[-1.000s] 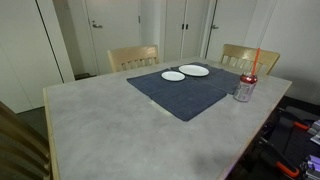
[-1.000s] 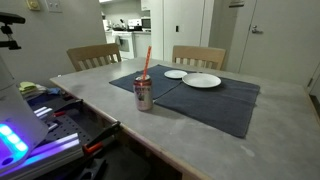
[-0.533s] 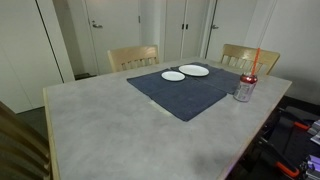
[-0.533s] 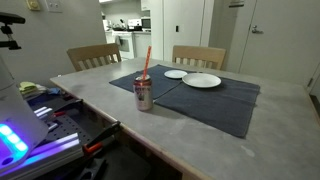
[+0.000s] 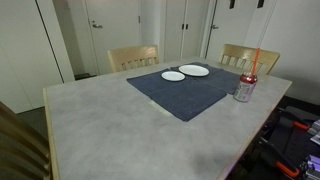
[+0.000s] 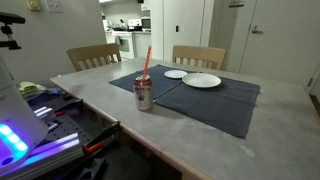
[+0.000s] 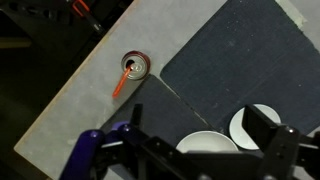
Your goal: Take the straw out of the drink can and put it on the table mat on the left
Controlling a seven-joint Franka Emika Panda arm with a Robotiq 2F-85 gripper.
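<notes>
The drink can (image 5: 245,89) stands on the grey table just off the edge of the navy table mat (image 5: 185,92), with the red-orange straw (image 5: 255,62) upright in it. Both exterior views show this; in the other one the can (image 6: 144,97), straw (image 6: 147,62) and mat (image 6: 225,103) are near the middle. In the wrist view the can (image 7: 134,67) and straw (image 7: 121,84) lie far below, beside the mat (image 7: 245,60). My gripper (image 7: 198,118) is open and empty, high above the table; only its fingertips (image 5: 246,3) show at the top edge of an exterior view.
Two white plates (image 5: 194,70) (image 5: 173,76) sit on the mat's far part; they also show in the wrist view (image 7: 205,145) (image 7: 250,122). Wooden chairs (image 5: 133,57) (image 5: 250,57) stand behind the grey table (image 5: 100,120). Equipment (image 6: 40,120) sits beside the table.
My gripper's fingertips have come into view at the top edge of an exterior view. The can, straw, mat and plates have not moved.
</notes>
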